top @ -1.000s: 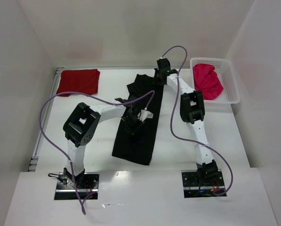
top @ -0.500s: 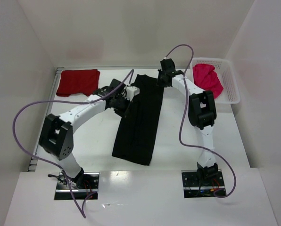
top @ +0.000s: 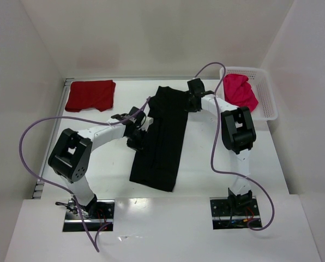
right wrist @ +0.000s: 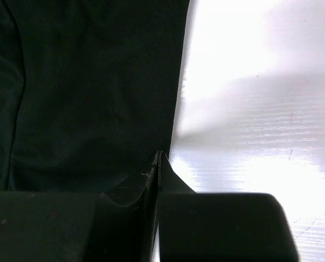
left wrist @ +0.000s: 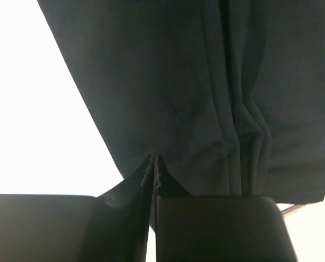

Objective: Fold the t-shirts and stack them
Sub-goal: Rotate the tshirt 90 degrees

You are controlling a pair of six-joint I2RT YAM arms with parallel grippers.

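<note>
Lying down the middle of the white surface (top: 97,147) in the top view, the black t-shirt (top: 161,144) is seen folded into a long narrow strip. A dark red t-shirt (top: 90,95) is laid flat as a folded rectangle at the far left corner, well apart from it. At the far right, a white mesh basket (top: 268,90) is set, and a crumpled pink-red t-shirt (top: 240,94) is held inside it. The left fingers (top: 137,143) are placed at the strip's left edge, about halfway along it, and the right fingers (top: 191,105) at its right edge near the far end.

In the left wrist view, the left fingers (left wrist: 149,176) are shown pressed together, with the black t-shirt (left wrist: 206,93) just beneath their tips; creases are drawn in the cloth just beside them.

In the right wrist view, the right fingers (right wrist: 154,170) are likewise seen closed, just over the side edge of the black t-shirt (right wrist: 91,87), with bare surface (right wrist: 250,109) to the right.
</note>
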